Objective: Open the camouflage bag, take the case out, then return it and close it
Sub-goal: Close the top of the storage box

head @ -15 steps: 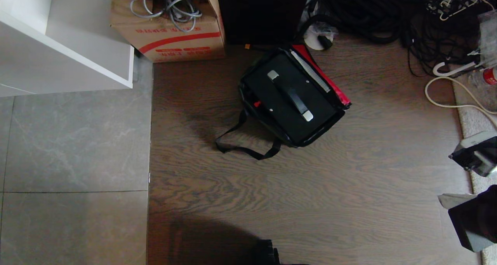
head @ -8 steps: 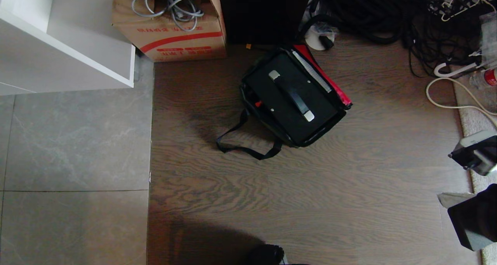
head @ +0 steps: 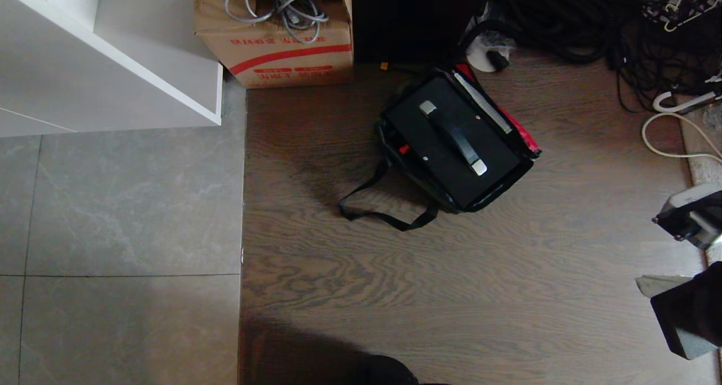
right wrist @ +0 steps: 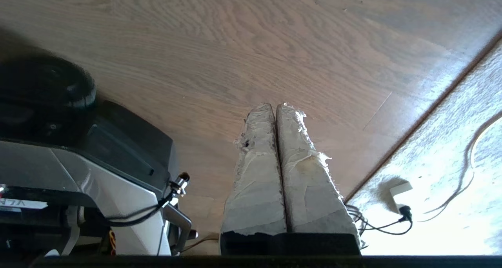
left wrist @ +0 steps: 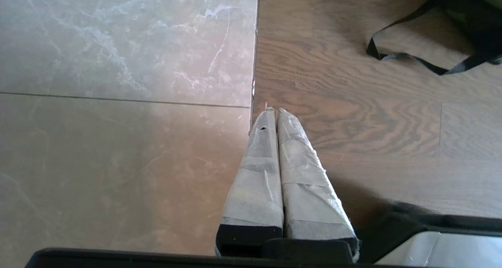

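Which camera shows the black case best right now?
The head view: the case lies fully visible inside the open camouflage bag, handle up. The left wrist view catches only the bag's strap and corner; the right wrist view shows neither.

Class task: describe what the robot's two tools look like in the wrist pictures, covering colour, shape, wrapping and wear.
Left tool: two long tapering fingers wrapped in pale grey-white tape, set in a black base. Right tool: the same shape and wrapping, but its tape is frayed and ragged along the edges, with a small yellowish stain on one finger.
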Controlling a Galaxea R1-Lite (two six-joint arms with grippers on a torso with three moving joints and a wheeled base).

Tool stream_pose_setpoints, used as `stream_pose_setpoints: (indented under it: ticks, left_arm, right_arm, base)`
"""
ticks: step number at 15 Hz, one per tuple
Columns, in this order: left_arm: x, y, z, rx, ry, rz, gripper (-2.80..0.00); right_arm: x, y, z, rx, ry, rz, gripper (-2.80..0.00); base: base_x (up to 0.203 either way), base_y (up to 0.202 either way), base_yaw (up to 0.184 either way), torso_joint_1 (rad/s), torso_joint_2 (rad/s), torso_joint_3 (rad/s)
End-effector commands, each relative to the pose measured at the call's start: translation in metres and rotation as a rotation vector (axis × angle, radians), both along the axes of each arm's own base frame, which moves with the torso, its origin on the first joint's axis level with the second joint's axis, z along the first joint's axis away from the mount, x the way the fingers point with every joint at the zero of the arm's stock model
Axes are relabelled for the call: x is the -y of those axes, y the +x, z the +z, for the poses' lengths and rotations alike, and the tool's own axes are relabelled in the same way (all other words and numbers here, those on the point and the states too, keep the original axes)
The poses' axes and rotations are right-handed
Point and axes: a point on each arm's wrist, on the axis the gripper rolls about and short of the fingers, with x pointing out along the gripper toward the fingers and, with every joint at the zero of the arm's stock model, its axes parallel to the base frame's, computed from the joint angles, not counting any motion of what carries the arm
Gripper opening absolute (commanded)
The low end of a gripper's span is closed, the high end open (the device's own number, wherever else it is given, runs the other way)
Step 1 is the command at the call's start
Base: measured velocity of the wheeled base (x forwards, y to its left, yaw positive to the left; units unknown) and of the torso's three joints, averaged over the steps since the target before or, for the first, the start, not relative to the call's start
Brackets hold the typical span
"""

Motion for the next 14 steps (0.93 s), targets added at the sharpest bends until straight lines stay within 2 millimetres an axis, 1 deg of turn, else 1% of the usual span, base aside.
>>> stream_pose_setpoints:
  ticks: [1,6,9,12,14]
  left_arm:
    - [0.0,0.001,-0.002,-0.007,-0.001,0.001,-2.8]
    - [0.0,0.001,-0.002,-0.007,-0.001,0.0,-2.8]
    - [0.0,0.001,-0.002,-0.007,-0.001,0.001,-2.8]
    - [0.0,0.001,-0.002,-0.007,-0.001,0.001,-2.8]
    - [0.0,0.001,-0.002,-0.007,-0.001,0.001,-2.8]
  right_arm:
    - [0.0,0.0,0.0,-0.001,-0.003,-0.003,-2.8]
    - [0.0,0.001,-0.001,-0.001,-0.014,0.005,-2.8]
    - [-0.006,0.008,-0.003,-0.018,-0.031,0.008,-2.8]
    - [-0.024,0.03,-0.002,-0.014,-0.018,0.006,-2.8]
    - [-0.042,0.051,0.004,0.025,0.015,0.013,-2.8]
  base:
    - [-0.012,-0.021,-0.032,0.001,0.0,0.002]
    - [0.0,0.0,0.0,0.0,0.0,0.0]
    - [0.0,0.0,0.0,0.0,0.0,0.0]
    - [0.0,0.0,0.0,0.0,0.0,0.0]
    - [0.0,0.0,0.0,0.0,0.0,0.0]
